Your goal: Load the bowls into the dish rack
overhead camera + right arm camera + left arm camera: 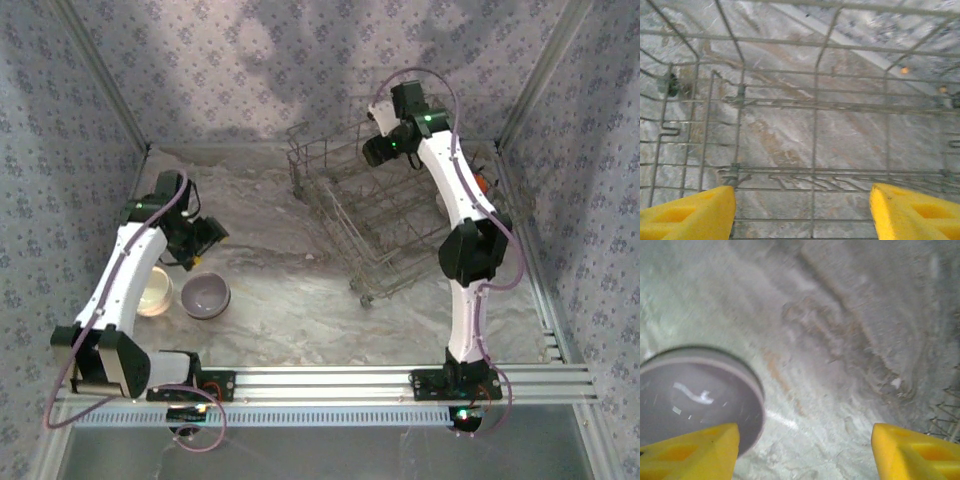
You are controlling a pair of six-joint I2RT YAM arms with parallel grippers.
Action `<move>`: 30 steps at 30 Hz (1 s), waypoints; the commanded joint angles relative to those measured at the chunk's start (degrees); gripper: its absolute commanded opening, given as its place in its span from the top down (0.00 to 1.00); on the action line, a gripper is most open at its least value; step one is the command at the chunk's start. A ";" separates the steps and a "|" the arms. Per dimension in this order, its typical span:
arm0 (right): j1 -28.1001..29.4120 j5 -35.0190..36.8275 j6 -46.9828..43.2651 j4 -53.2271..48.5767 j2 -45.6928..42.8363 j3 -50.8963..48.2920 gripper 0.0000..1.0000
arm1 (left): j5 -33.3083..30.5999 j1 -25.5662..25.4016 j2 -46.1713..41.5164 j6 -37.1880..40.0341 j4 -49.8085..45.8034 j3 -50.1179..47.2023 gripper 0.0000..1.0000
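- Top view: the dish rack (372,215) stands on the desk (280,270), right of centre, with its long side running at a slant from the far wall towards the near edge.
- Two bowls sit side by side, close together, on the left of the desk and well apart from the rack: a cream bowl (155,292), partly under the left arm, and a lavender-grey bowl (206,296) to its right.
- The left gripper (205,238) hangs just beyond the lavender-grey bowl.
- The right gripper (380,152) is over the far end of the rack.
- A small orange patch (484,183) shows beyond the right arm; I cannot tell what it is.
- Left wrist view: the yellow fingers (690,452) are spread wide with nothing between them. The lavender-grey bowl lies upright on the desk at lower left, partly hidden by the left finger.
- Right wrist view: the right gripper's fingers (912,212) also stand wide and empty. Below them are the rack's grey wires, and the marbled desk shows through the grid.
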 commanded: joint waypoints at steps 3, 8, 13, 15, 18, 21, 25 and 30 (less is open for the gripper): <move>0.57 -4.36 1.29 -2.76 1.32 2.87 0.28 | -2.40 0.33 -0.36 -10.00 -1.42 -3.75 0.29; 1.10 -4.21 1.55 -3.12 1.06 1.52 0.28 | -2.90 0.47 -0.08 -11.90 -0.99 -5.78 0.29; 2.16 -3.76 1.56 -2.99 1.31 0.65 0.29 | -3.40 0.83 3.68 -10.91 0.29 -6.91 0.31; 2.54 -3.68 1.49 -3.01 1.49 0.70 0.29 | -3.77 1.03 5.79 -9.51 0.41 -6.28 0.34; 2.84 -3.25 1.31 -3.21 1.54 0.66 0.29 | -4.17 1.12 8.69 -8.03 0.73 -5.42 0.37; 2.89 -2.74 1.11 -3.49 1.42 0.25 0.29 | -3.91 1.07 10.89 -6.77 0.92 -4.78 0.40; 2.86 -2.52 1.03 -3.37 1.33 -0.38 0.29 | -3.79 1.08 12.78 -5.29 0.93 -4.52 0.46; 2.84 -2.85 1.09 -3.23 1.54 -0.42 0.29 | -3.69 1.12 14.51 -3.30 0.42 -4.24 0.57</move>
